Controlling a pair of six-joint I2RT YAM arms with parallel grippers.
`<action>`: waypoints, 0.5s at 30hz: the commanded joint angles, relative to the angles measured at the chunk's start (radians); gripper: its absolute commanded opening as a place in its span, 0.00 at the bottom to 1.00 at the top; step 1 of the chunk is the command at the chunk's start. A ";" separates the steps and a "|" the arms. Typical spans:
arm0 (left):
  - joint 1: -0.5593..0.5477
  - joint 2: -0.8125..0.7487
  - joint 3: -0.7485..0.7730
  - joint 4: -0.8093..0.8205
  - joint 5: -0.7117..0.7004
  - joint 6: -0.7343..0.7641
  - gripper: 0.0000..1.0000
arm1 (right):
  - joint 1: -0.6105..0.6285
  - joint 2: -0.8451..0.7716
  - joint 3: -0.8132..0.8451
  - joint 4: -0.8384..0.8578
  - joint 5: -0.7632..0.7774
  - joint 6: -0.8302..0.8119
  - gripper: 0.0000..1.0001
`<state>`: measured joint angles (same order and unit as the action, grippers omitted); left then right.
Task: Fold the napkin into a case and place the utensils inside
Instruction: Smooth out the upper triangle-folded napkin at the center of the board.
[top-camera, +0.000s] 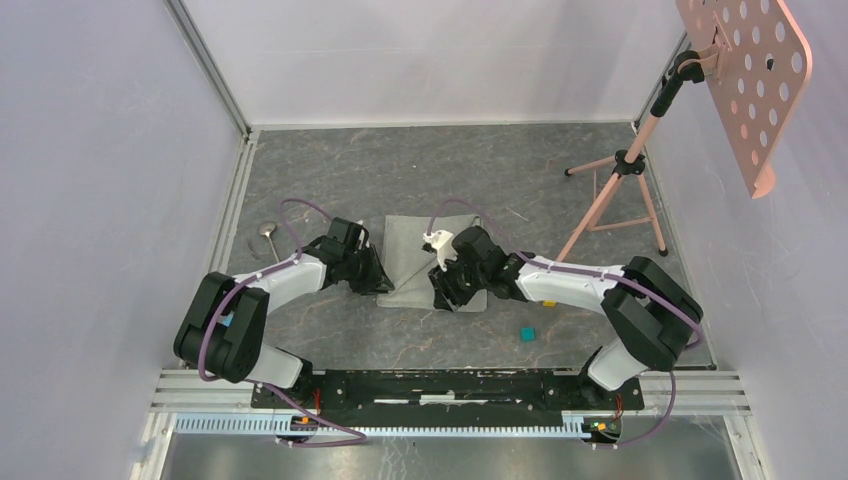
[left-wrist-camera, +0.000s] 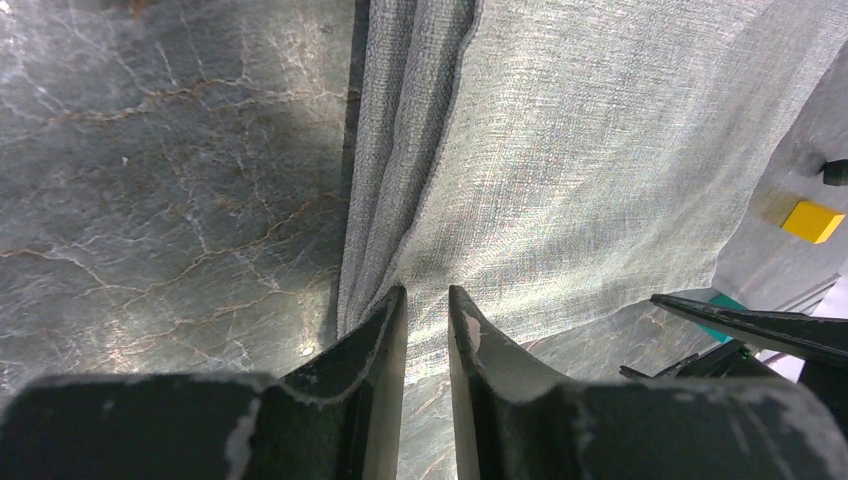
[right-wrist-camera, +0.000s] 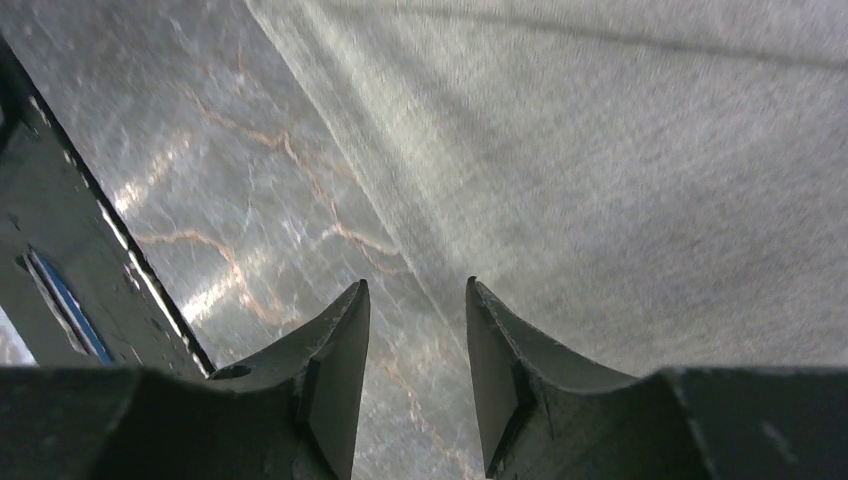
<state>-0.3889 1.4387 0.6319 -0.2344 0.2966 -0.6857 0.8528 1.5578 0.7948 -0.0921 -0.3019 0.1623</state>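
A: Napkin (top-camera: 410, 245), where do we have it?
B: Flat on the bench (top-camera: 400, 165), mid-field, between the two arms. Our left wrist view shows its left side doubled, with layers stacked along that edge.
A: Left tool (left-wrist-camera: 427, 300)?
B: Low over the napkin's near left edge. Jaws a narrow gap apart. Through the gap we see cloth, then bare bench. Nothing pinched that we can make out.
A: Right tool (right-wrist-camera: 417, 295)?
B: At the napkin's near right part. Jaws wider apart, empty. The cloth's edge runs slantwise under them, bench on one side and cloth on the other.
A: Spoon (top-camera: 268, 231)?
B: We log it on the bench, left of the napkin and well apart from it.
A: Other items?
B: Teal cube (top-camera: 526, 333) on the bench near the right arm. Yellow cube (left-wrist-camera: 812, 221) by that arm, beyond the napkin's right edge. Stand (top-camera: 620, 165) carrying a perforated pink board (top-camera: 745, 70), far right.
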 joint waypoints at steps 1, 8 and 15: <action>-0.003 -0.002 0.013 -0.032 -0.009 0.046 0.29 | 0.005 0.047 0.062 0.072 0.059 0.043 0.46; -0.001 0.047 -0.015 -0.027 -0.089 0.063 0.29 | 0.005 0.007 -0.074 0.044 0.158 0.049 0.44; -0.002 0.006 -0.017 -0.056 -0.110 0.067 0.29 | 0.004 -0.158 -0.182 -0.023 0.161 0.066 0.45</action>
<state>-0.3885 1.4494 0.6319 -0.2337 0.2783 -0.6853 0.8539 1.4822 0.6441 -0.0303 -0.1745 0.2142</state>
